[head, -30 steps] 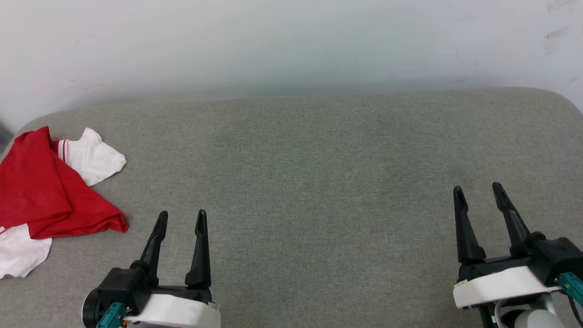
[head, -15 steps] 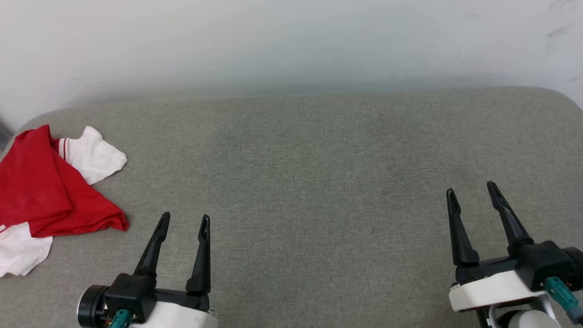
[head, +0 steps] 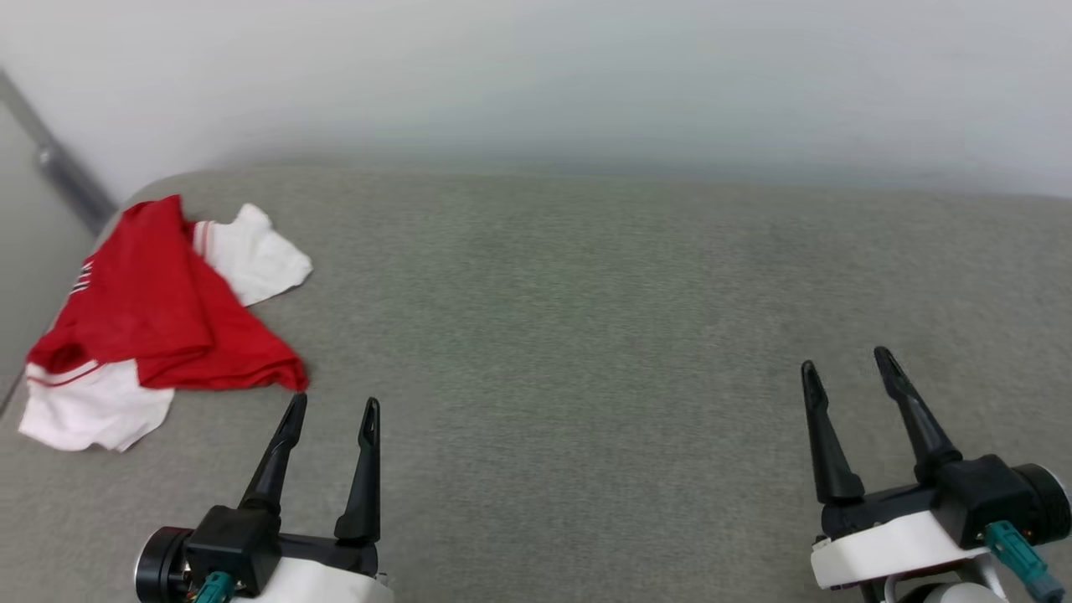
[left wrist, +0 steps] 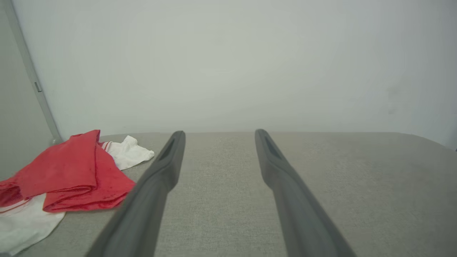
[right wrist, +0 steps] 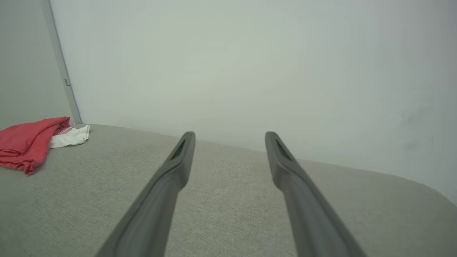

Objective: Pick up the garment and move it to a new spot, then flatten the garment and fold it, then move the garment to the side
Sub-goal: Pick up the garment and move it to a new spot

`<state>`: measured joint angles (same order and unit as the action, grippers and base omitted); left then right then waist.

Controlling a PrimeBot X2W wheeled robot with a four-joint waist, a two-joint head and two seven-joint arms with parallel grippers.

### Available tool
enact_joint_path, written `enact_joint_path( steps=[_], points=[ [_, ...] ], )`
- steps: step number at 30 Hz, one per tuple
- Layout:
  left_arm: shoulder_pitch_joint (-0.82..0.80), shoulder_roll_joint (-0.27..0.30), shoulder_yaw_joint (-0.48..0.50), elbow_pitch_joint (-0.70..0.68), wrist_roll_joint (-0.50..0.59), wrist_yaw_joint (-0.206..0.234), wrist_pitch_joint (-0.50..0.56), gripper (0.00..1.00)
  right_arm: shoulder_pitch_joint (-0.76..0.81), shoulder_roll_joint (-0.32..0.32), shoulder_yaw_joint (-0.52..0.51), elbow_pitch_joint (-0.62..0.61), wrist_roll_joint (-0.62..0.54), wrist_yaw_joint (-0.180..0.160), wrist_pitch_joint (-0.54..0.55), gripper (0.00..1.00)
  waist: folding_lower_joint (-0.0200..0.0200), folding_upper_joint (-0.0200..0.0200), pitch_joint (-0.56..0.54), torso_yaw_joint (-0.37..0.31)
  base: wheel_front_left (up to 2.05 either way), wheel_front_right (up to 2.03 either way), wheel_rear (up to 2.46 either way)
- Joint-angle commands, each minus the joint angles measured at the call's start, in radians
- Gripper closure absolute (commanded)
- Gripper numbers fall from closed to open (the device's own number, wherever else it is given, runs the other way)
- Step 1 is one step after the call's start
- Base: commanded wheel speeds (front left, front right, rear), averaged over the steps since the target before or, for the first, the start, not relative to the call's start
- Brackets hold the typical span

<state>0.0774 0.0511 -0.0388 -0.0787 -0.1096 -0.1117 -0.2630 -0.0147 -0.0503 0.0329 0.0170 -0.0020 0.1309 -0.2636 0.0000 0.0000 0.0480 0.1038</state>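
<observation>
The garment [head: 159, 318], red with white sleeves and striped trim, lies crumpled at the far left of the grey padded surface [head: 586, 318]. It also lies at the left in the left wrist view, garment [left wrist: 71, 175], and small at the far left in the right wrist view, garment [right wrist: 28, 142]. My left gripper [head: 332, 404] hovers open just right of and below the garment's red corner, nothing between its fingers. My right gripper [head: 844, 358] stands open far to the right, holding nothing.
A pale wall [head: 536, 75] rises behind the surface. A grey vertical strip [head: 50, 159] runs down the wall at the left corner. The surface's left edge lies right beside the garment.
The head camera has turned left, so the garment now sits further right in view and more of it shows. Both grippers stay open.
</observation>
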Motion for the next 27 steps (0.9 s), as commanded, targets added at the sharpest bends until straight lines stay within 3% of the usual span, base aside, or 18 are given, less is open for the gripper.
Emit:
enact_joint_path(
  steps=[1, 12, 22, 27],
  points=[
    [0.012, -0.001, 0.007, 0.001, 0.001, 0.000, -0.003, 0.00, 0.010, 0.000, 0.008, -0.001, 0.006, 0.000, -0.002, 0.00, 0.0000, 0.0000, -0.004, 0.056, 0.00, 0.00, 0.00],
    [0.041, -0.001, 0.067, 0.015, -0.002, -0.009, -0.003, 0.00, 0.022, 0.000, 0.072, 0.008, 0.015, 0.000, -0.002, 0.00, 0.0000, 0.0000, -0.028, 0.263, 0.00, 0.00, 0.00],
    [0.065, -0.001, 0.083, 0.012, -0.004, -0.013, -0.003, 0.00, 0.038, 0.000, 0.106, 0.014, 0.022, 0.000, -0.002, 0.00, 0.0000, 0.0000, -0.045, 0.380, 0.00, 0.00, 0.00],
    [0.073, -0.001, 0.096, -0.004, -0.008, -0.013, -0.003, 0.00, 0.016, 0.000, 0.129, 0.022, 0.015, 0.000, -0.002, 0.00, 0.0000, 0.0000, -0.035, 0.397, 0.00, 0.00, 0.00]
  ],
)
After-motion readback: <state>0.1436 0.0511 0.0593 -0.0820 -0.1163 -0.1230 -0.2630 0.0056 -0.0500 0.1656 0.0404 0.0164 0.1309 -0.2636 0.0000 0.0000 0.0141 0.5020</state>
